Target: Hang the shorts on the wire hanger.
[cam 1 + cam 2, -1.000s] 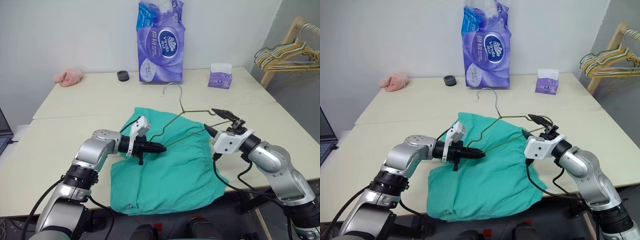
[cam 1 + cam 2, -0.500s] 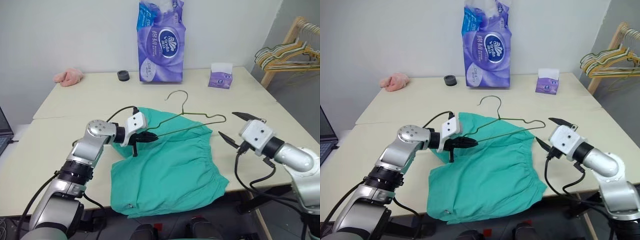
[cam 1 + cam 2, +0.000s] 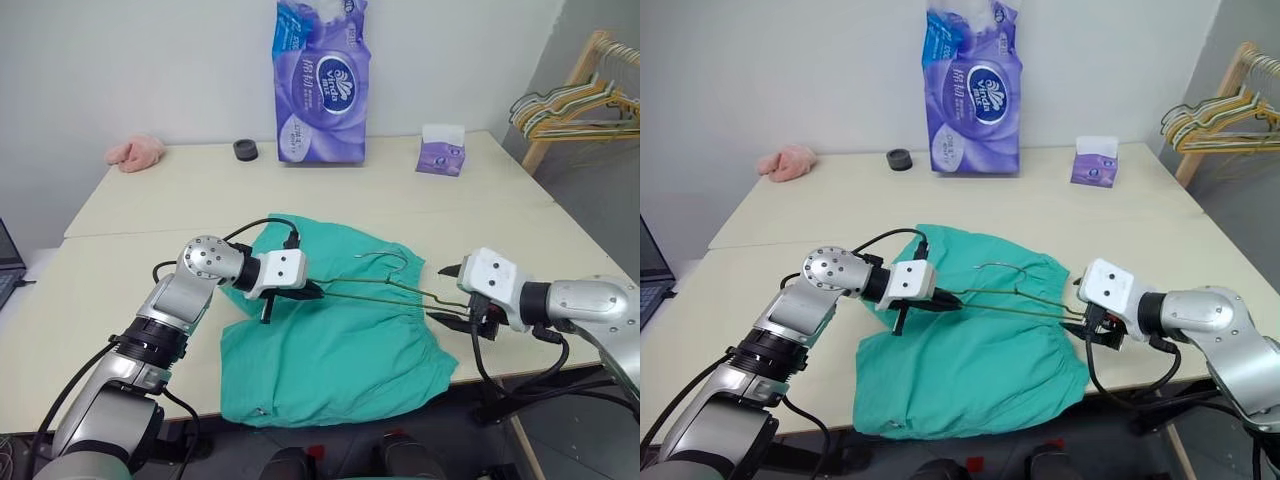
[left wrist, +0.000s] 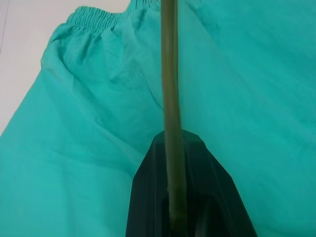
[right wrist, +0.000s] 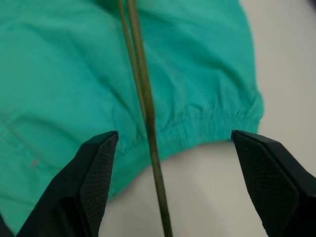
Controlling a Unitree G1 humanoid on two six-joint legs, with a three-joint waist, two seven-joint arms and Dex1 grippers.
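The teal-green shorts lie spread on the table's near half, waistband toward my right arm. The thin olive wire hanger hovers low over them, nearly upright, its hook pointing up. My left gripper is shut on the hanger's left end; in the left wrist view the wire runs out from between the closed fingers. My right gripper is open, its fingers straddling the hanger's right end without touching it. In the right wrist view the wire passes between the spread fingertips.
At the back of the table stand a purple tissue-roll pack, a small purple tissue pack, a black round object and a pink cloth lump. A wooden rack with bunched hangers stands at the right.
The left gripper rolled, tipping the hanger from leaning back to nearly upright over the shorts. The right gripper pulled away to the right, then rolled and came back around the hanger's right end, still open.
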